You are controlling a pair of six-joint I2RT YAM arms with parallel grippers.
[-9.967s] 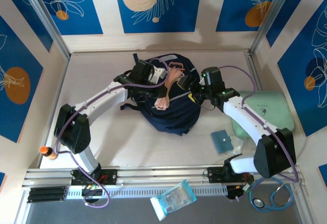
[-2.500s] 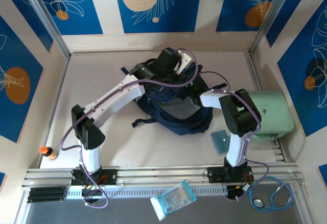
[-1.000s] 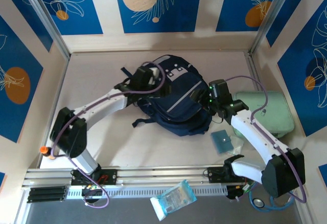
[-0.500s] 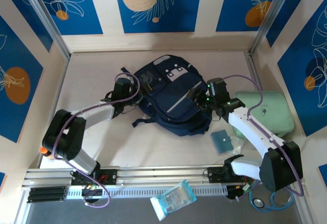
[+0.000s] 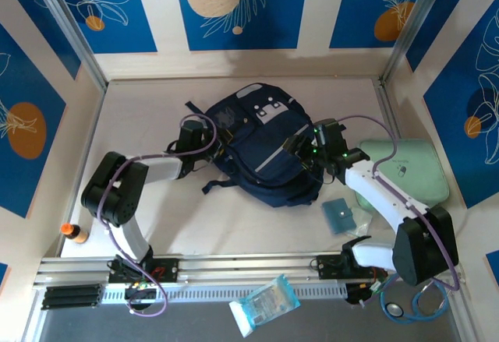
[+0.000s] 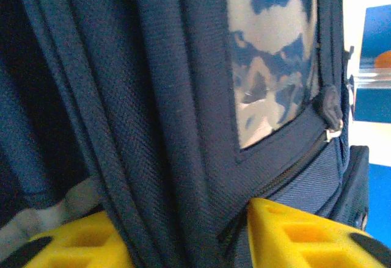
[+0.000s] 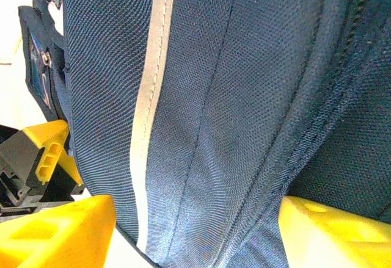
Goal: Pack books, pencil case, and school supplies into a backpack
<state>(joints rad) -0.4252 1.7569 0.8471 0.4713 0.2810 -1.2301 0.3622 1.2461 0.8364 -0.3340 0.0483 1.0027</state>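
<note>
Handling the large dark navy fabric backpack (image 5: 261,159), lying front-up at mid-table, from both flanks. Pinching a fold of its side with the left gripper (image 6: 189,228), yellow fingers pressed onto the cloth. Straddling the opposite edge with the right gripper (image 7: 195,231), fingers wide apart; cannot tell whether clamped. Probably best to firm up both holds before lifting, pull evenly, stay off the small dark zip pull (image 6: 330,106), and leave room for the flat teal square pad (image 5: 338,215) lying on the table near the right arm.
</note>
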